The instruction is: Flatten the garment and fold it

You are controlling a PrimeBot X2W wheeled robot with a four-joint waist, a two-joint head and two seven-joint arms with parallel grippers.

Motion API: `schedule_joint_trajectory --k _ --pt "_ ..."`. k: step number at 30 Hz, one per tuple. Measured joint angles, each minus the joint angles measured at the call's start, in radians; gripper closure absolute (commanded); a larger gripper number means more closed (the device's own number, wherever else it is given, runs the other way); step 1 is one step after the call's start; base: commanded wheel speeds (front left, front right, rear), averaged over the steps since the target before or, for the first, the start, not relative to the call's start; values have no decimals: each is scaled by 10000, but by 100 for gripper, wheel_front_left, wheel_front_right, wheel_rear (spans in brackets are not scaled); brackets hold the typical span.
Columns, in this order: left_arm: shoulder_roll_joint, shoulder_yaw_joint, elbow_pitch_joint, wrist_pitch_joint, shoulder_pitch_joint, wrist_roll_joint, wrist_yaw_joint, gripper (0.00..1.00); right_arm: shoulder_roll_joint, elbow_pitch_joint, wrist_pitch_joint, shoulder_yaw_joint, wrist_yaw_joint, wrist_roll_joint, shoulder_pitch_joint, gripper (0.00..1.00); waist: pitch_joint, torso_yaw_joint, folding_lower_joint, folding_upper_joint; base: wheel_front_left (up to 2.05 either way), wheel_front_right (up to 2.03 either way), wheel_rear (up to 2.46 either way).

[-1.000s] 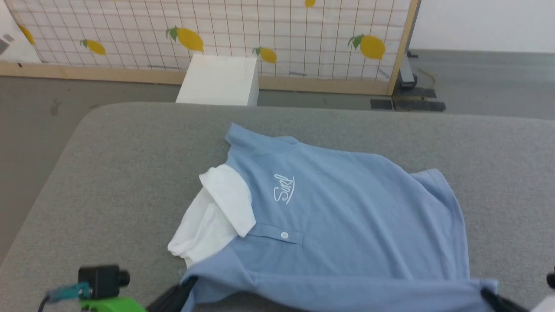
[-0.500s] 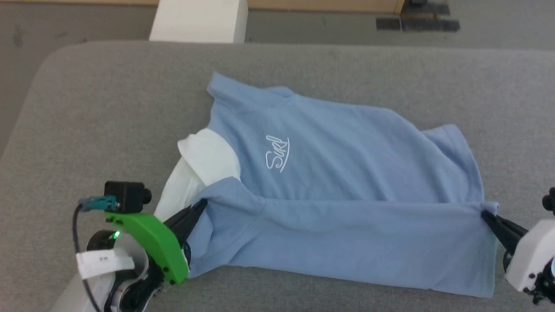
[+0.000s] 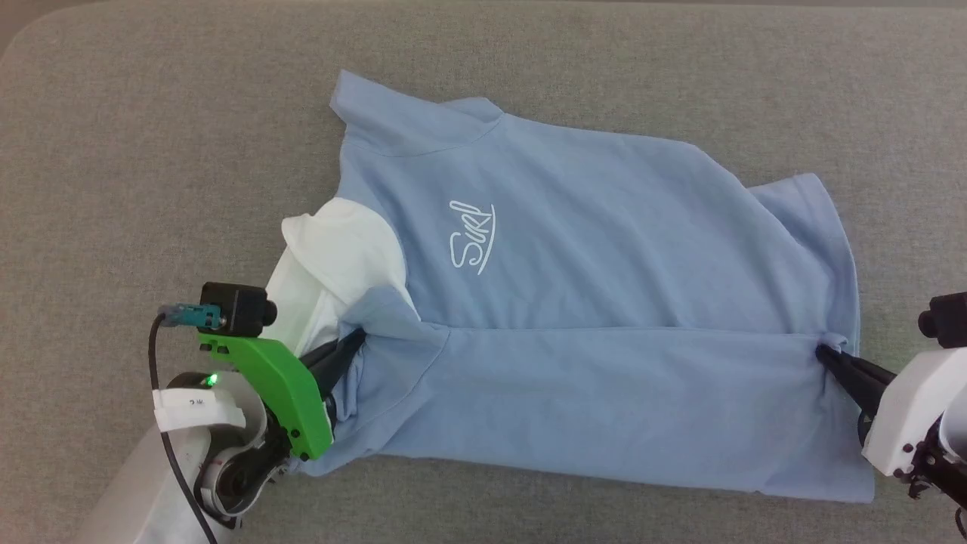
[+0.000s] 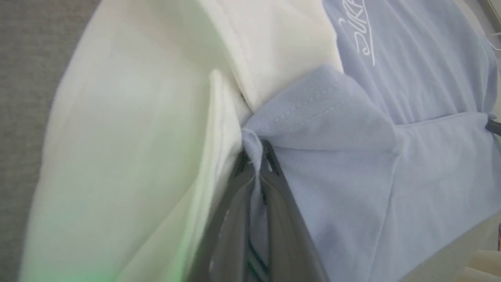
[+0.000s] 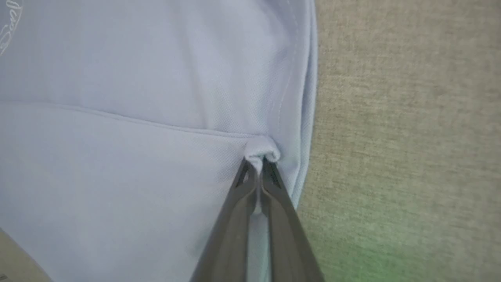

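1. Both pinched corners have been carried away from the robot since a second ago, so the doubled-over band now hides the button strip. The head camera has also tipped downward, which accounts for the rest of the shift.
2. Dark-fingered left gripper point(image 3: 355, 344) is clamped on a bunched blue corner, touching the soft white panel point(image 3: 340, 249). Its right-hand twin, the right gripper point(image 3: 825, 353), is clamped on a small nub of cloth at the hem end.
3. Between the two, the held edge runs fairly taut, straight across from left to right.
4. That edge belongs to the light blue knit polo shirt point(image 3: 589, 249), which lies on a grey woven surface point(image 3: 151, 113). Its long axis runs crosswise to the robot, neck end to the left and hem to the right. The white script logo point(image 3: 470, 236) sits uncovered just beyond the edge.
5. My judgement: the uncovered cloth lies straight ahead of both grippers, with neither arm nearer. The held edge is parallel to the long axis, so an even push forward would keep the fold square.
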Motion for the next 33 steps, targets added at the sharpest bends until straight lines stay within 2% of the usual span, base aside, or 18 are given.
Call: schedule_joint_trajectory --k 1,2,8,13,18,23,26,29,33 --pt "-27 31 -12 -12 6 -38 2 21 61 36 -65 -71 2 21 -5 0 -22 1 0 0 0 0 0" --pt "-63 86 -56 -15 28 -130 23 0 117 38 -75 -107 2 33 -3 0 -65 2 0 0 0 0 0" --pt "-157 407 -1035 -305 770 -639 148 0 180 -575 -61 -447 -79 136 406 0 -502 39 0 0 0 0 0" --pt "-150 1011 -2303 -1728 1727 -430 410 0 393 -1705 -583 -1009 -86 -86 1049 0 -977 81 0 0 0 0 0" --pt "-339 1532 -3095 -4042 2491 949 1045 0 1106 -2667 -2071 -1741 -88 -1557 1514 0 -1528 128 0 0 0 0 0" --pt "-849 1708 -3141 -5937 3196 2437 2008 0 2025 -2982 -3661 -1969 -86 -3835 2222 0 -2044 172 0 0 0 0 0" --pt "-1323 1801 -3037 -6263 3507 3056 2339 0 2765 -2961 -4399 -2065 -88 -5081 2555 0 -2296 190 0 0 0 0 0" --pt "-1779 1854 -2920 -6305 3948 3407 2345 0 3547 -2734 -5049 -2180 -86 -5802 2809 0 -2524 186 0 0 0 0 0" --pt "-2251 2057 -2865 -6334 4559 4059 2194 0 3977 -2418 -5839 -2621 -86 -6479 3114 0 -2797 182 0 0 0 0 0"
